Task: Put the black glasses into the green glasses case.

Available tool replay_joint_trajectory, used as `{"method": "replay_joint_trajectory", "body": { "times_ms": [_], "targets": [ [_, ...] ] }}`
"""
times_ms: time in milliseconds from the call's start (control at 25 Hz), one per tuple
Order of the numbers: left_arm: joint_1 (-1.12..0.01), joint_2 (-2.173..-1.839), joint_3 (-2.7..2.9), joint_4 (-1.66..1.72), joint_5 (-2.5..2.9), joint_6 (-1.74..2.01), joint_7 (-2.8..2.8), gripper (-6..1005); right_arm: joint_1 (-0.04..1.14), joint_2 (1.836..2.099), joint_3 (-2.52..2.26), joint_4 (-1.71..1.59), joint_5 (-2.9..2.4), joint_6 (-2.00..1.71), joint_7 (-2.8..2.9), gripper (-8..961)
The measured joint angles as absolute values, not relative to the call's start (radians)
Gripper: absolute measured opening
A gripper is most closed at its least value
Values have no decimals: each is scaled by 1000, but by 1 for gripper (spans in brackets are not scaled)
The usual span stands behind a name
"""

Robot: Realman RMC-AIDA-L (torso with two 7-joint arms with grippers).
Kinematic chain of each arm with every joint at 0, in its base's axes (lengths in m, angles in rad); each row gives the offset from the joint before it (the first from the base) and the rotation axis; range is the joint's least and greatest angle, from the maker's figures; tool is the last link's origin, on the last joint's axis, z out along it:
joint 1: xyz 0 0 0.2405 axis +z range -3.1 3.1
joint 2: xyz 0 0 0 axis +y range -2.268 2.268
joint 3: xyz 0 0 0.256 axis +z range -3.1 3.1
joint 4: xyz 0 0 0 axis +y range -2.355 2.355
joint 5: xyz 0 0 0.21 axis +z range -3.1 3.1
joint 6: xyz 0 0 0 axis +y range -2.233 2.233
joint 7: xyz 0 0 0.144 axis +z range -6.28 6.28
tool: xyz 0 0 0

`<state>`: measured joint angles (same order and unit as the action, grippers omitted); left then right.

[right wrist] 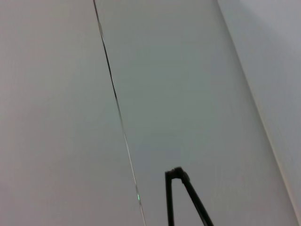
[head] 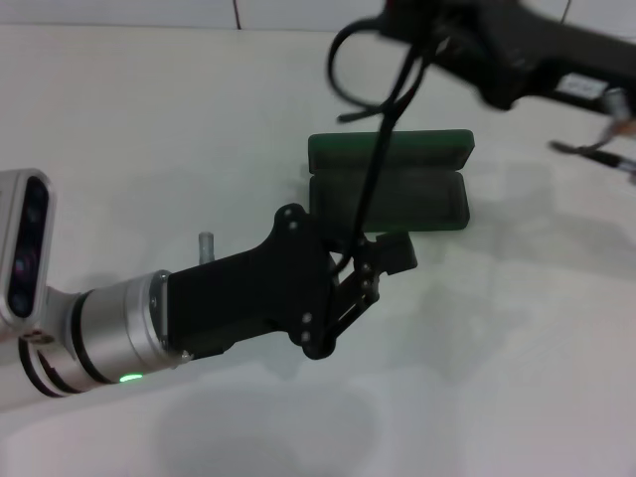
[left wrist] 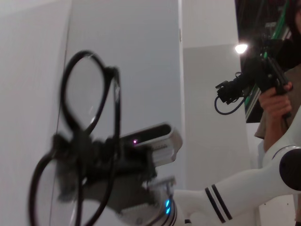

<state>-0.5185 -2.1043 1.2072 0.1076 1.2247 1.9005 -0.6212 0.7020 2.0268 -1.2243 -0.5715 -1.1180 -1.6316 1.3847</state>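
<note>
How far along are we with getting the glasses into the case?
Done: the green glasses case lies open on the table. In hand: the right hand holds the black glasses in the air above the case, the frame showing close in the left wrist view. Left: lower them into the case and let go. The left hand hovers by the case.

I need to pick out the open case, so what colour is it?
Dark green: the green glasses case lies open on the white table, clearest in the head view.
</note>
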Motion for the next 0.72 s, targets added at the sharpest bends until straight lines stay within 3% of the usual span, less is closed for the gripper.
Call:
{"method": "replay_joint_trajectory", "body": {
  "times_ms": [720],
  "targets": [
    [-523, -2101, 1206, 108, 1138, 1895, -631, 41, 724, 2023, -1482, -570, -1185, -1436, 1365, 98]
  ]
}}
